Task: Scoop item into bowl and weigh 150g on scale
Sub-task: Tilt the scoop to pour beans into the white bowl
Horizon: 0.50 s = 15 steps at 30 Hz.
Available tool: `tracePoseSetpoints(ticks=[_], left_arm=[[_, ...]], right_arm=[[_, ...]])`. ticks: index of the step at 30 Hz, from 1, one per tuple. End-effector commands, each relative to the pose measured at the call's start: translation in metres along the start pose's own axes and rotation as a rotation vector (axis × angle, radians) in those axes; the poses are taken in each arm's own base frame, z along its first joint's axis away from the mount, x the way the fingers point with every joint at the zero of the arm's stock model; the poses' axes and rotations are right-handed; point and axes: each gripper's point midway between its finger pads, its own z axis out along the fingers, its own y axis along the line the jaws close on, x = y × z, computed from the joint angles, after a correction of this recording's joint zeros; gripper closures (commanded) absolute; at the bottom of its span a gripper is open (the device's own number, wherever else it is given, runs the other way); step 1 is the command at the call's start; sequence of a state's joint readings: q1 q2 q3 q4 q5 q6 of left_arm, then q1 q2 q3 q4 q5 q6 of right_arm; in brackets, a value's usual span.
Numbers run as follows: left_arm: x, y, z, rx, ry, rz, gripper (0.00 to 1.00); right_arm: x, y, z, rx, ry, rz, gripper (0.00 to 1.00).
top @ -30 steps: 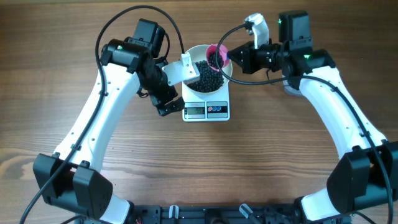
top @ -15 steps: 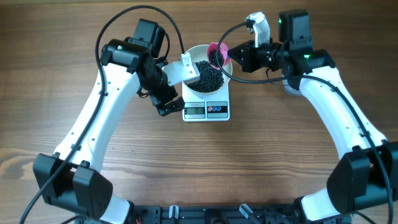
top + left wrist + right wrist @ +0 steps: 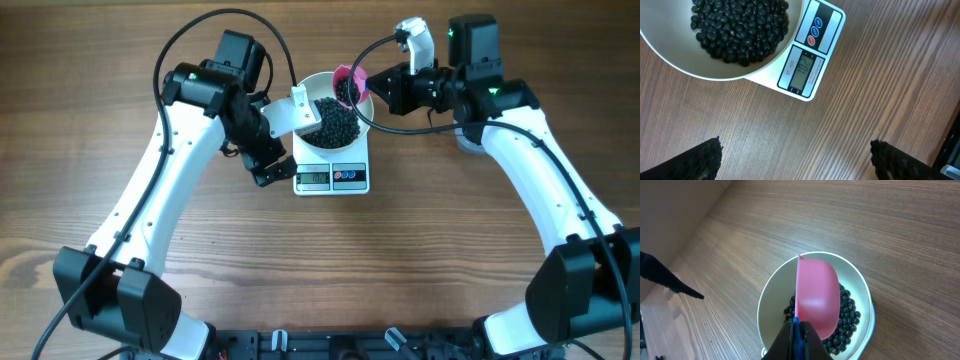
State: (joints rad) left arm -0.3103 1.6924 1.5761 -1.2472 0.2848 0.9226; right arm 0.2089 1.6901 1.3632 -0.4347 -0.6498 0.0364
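You are pouring: right claw (image 3: pixel 795 330) pinching pink plastic scoop (image 3: pixel 815 300) above round white bowl (image 3: pixel 775 292); next, read white digital scale (image 3: pixel 807 60).

black beans (image 3: pixel 740 25) heaped in white bowl (image 3: pixel 715 72), atop scale (image 3: pixel 805 70)

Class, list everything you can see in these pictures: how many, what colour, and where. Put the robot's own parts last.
beans: many, glossy black, heaped in the bowl
bowl: one, white, standing on the scale
scale: one, white with a grey display and red and blue buttons, mid-table
scoop: one, pink, tilted above the bowl
table: one, brown wood grain, under everything
arms: two, white and black, left arm and right arm reaching in from either side
left gripper: one, black, open and empty, near the scale
right gripper: one, black, shut on the scoop's handle
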Motion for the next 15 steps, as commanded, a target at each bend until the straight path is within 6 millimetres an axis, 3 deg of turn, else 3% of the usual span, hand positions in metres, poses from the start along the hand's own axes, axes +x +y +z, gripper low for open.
tracePoseSetpoints(ticks=[1,9,13,15], left_arm=[[0.003,0.001,0.005,0.012,0.009,0.003,0.0],[0.003,0.001,0.005,0.012,0.01,0.003,0.0],[0.003,0.001,0.005,0.012,0.009,0.003,0.0],[0.003,0.001,0.005,0.012,0.009,0.003,0.0]], right_arm=[[-0.008,0.012,-0.004,-0.036,-0.025,-0.037,0.96],[-0.018,0.022,-0.021,-0.003,-0.059,-0.133,0.96],[-0.012,0.037,-0.02,0.001,-0.033,-0.353,0.96],[-0.011,0.034,-0.016,0.046,-0.019,-0.413,0.96]])
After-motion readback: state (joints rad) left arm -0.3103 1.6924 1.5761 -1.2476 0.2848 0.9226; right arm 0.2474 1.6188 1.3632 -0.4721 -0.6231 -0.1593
